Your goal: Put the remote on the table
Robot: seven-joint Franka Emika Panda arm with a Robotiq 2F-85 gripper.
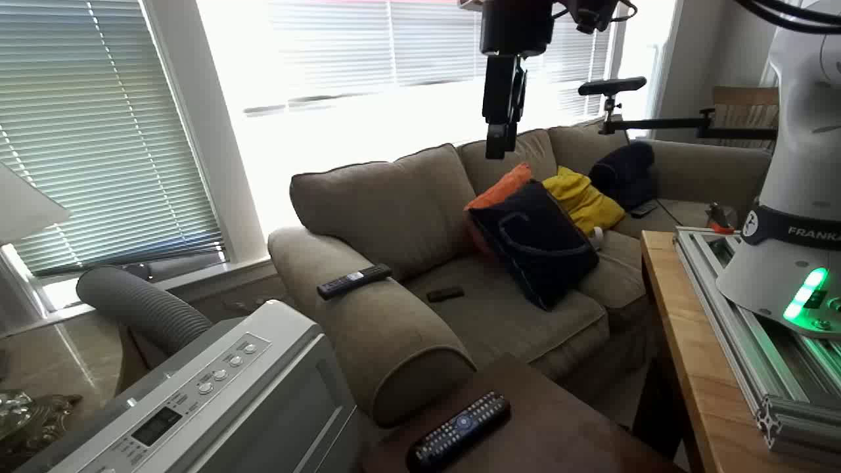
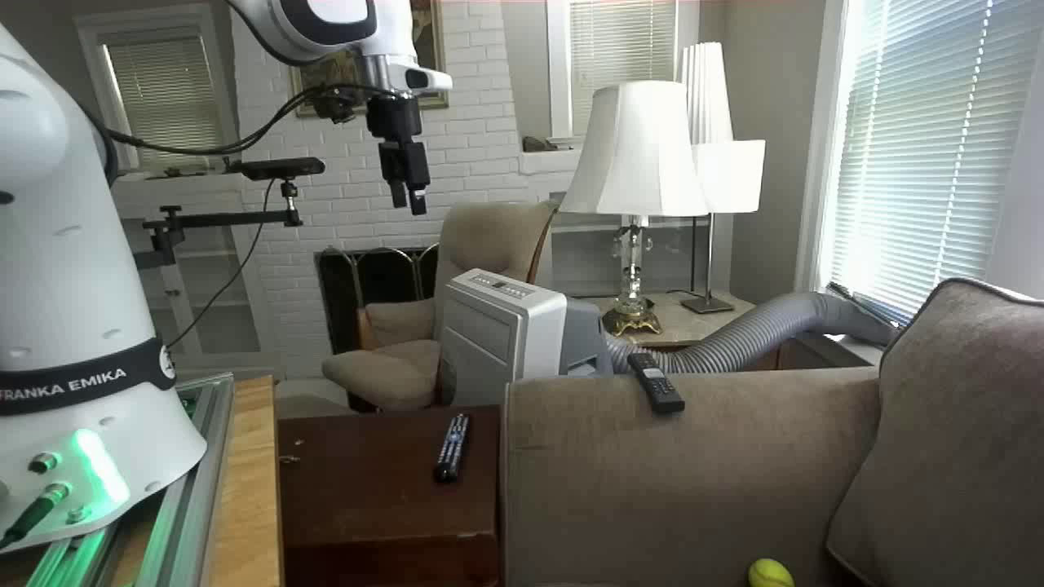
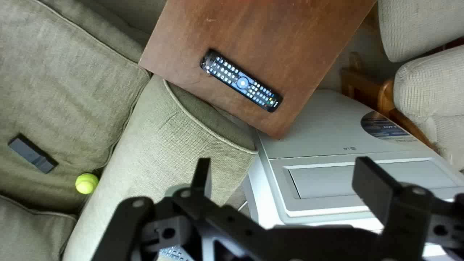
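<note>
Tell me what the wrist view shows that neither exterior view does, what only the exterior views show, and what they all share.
The wrist view alone shows the LG logo and dark label on the air conditioner.
Only the exterior views show the robot base and blinds.
All three share the table, button remote, sofa, air conditioner and end effector; the plain remote appears in the wrist view and in an exterior view.

Blown-out window (image 1: 368, 125), backlit sofa (image 1: 486, 322), robot base (image 1: 769, 279) glowing green
</note>
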